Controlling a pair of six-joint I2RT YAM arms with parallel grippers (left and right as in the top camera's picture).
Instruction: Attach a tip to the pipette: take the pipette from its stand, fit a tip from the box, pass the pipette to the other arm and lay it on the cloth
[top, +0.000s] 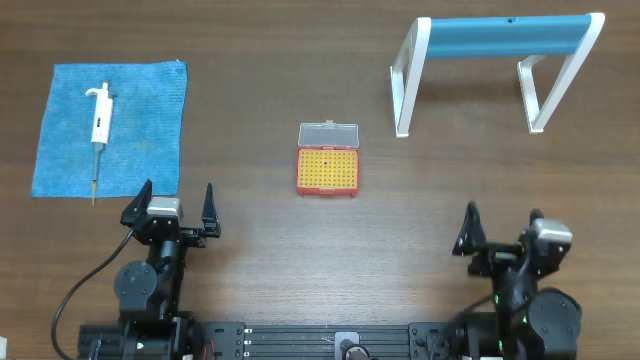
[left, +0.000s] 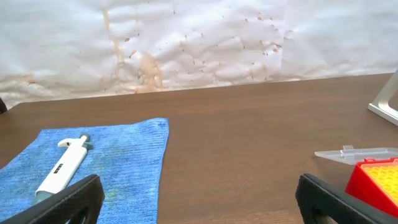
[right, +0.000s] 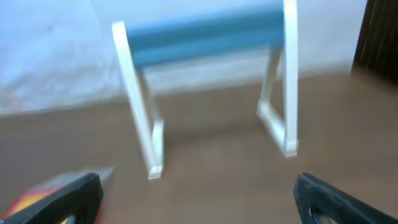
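The tabletop (top: 260, 60) carries the white and blue stand (top: 500, 36) at the far right and the blue cloth (top: 150, 110) at the far left. The left jaws and the right jaws, both near, are wide open and hold nothing. The open tip box (top: 327, 172) sits in the middle, and the pipette (top: 100, 120) lies on the cloth.

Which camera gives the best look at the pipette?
The top view: the whole pipette shows, its tip sticking out past the cloth's near edge. The left wrist view shows its upper part, with the lower end behind the left gripper. The right wrist view faces the stand.
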